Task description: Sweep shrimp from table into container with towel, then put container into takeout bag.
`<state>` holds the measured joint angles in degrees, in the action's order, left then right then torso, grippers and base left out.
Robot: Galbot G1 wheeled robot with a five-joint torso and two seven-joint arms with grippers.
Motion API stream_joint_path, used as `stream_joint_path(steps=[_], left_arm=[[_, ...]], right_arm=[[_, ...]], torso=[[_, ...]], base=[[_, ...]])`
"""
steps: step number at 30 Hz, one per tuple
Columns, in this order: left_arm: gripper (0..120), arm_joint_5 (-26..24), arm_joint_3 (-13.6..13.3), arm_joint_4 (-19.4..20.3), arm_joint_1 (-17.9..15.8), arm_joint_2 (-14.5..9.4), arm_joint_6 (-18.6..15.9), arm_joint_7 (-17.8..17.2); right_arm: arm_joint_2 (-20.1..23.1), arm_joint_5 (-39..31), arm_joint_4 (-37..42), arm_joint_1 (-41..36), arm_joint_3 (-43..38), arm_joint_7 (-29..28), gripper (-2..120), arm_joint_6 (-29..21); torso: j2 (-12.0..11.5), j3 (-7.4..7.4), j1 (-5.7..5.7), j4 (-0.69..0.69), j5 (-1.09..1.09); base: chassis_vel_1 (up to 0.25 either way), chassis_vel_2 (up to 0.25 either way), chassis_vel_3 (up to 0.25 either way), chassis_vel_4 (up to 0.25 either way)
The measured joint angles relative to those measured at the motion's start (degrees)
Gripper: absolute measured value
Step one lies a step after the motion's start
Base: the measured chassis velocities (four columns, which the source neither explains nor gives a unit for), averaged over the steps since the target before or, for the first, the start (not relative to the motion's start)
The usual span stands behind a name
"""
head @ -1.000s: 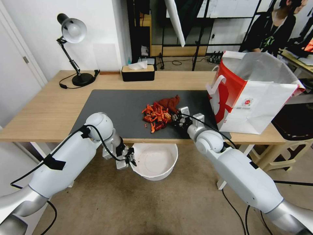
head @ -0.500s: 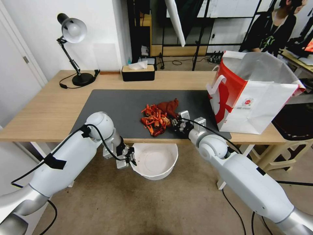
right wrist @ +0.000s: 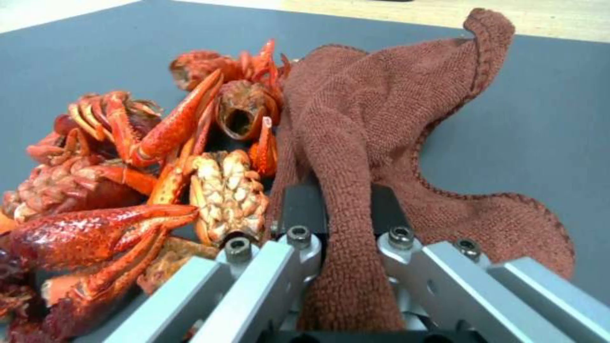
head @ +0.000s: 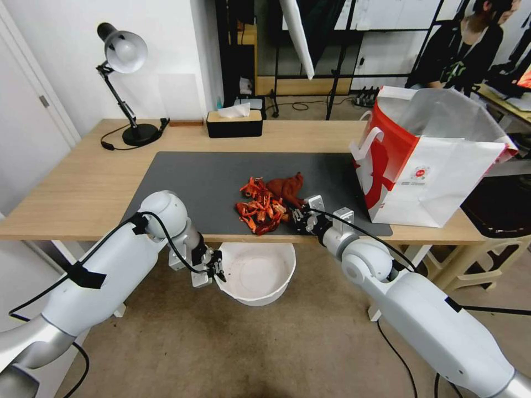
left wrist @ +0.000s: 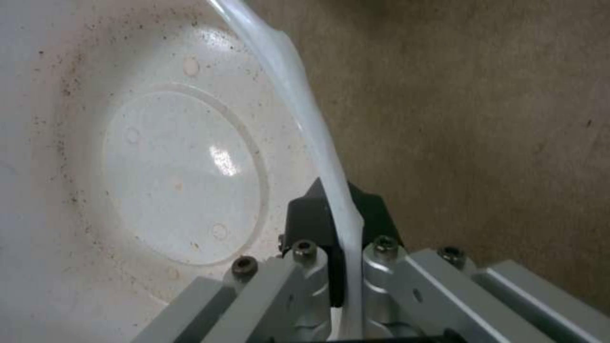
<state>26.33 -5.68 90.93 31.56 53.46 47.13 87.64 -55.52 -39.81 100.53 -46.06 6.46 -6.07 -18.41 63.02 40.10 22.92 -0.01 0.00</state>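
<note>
The right gripper (head: 299,214) sits low on the dark grey mat (head: 193,177) near the front edge of the table (head: 72,188), its fingers (right wrist: 305,209) pinched tight on a fold of the rust-red towel (right wrist: 375,124), which trails away from the gripper across the mat and lies against the heap of shrimp (head: 259,205). In the right wrist view the shrimp (right wrist: 159,162) (red-orange claws, shells and pale undersides all jumbled) are piled just beside the towel, touching its edge, close to the gripper's body. The heap lies near the mat's front edge, directly above the container (head: 255,272), a white bowl held below the table edge over the carpet. The left gripper (head: 217,270) grips that bowl by its left rim, and the left wrist view shows the thin rim (left wrist: 318,143) clamped between the closed fingers (left wrist: 311,224), with the bowl's inside speckled. The red and white takeout bag (head: 426,166) stands open on the table's right end, apart from the shrimp.
</note>
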Motion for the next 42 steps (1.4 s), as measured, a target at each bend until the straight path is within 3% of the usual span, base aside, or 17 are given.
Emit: stream_joint_path(steps=[14, 42], left_arm=[[0, 0.0, 0.0, -0.1, -0.3, 0.2, 0.0, 0.0], [0, 0.1, -0.7, -0.5, -1.1, 1.4, 0.0, 0.0]], right_arm=[[1.5, 0.4, 3.6, -3.1, -0.4, -0.5, 2, -0.5], [0.2, 3.3, 8.9, -10.2, -2.4, -1.8, 2, 0.0]], torso=[[0.0, 0.00, 0.00, 0.00, 0.00], [0.0, 0.00, 0.00, 0.01, 0.00]], base=[[0.000, 0.000, 0.000, 0.000], [0.000, 0.000, 0.000, 0.000]])
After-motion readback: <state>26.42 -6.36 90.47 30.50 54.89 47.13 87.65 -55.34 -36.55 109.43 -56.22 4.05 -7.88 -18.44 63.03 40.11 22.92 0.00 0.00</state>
